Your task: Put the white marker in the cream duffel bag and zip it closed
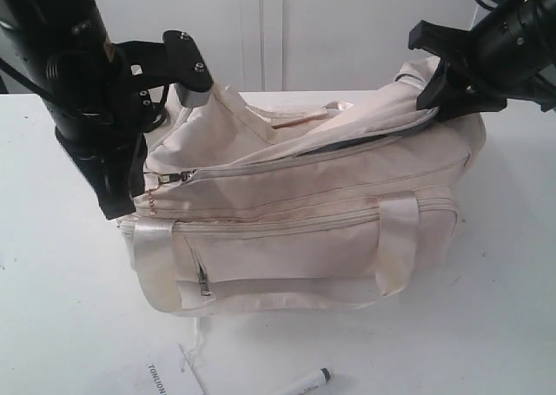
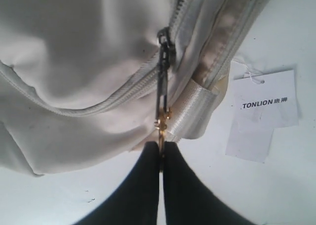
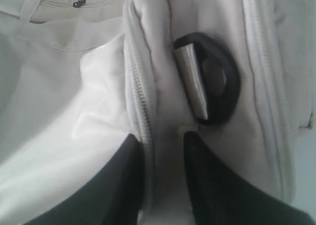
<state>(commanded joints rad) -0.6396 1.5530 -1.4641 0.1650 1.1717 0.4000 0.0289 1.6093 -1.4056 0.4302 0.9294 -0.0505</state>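
White marker (image 1: 306, 382) lies flat on table (image 1: 61, 308) in front of cream duffel bag (image 1: 304, 230), outside it, just beside paper tag (image 2: 263, 115). Its long axis runs diagonal in ext. view, dark cap toward upper right; tail end is cut off by frame edge. Tag reads "TONLION" plus small characters I can't make out.

Bag sits lengthwise across table. Top zip is mostly undone, w/ a dark slit of lining showing; contents can't be seen. Front pocket zip is shut.

Left gripper (image 2: 161, 148) is at bag's left end, jaws clenched on zip pull chain (image 2: 163, 86). Right gripper (image 3: 162, 135) is at raised right end near black ring (image 3: 217, 79). Its jaws stand apart, straddling a fabric fold w/ zip edge.
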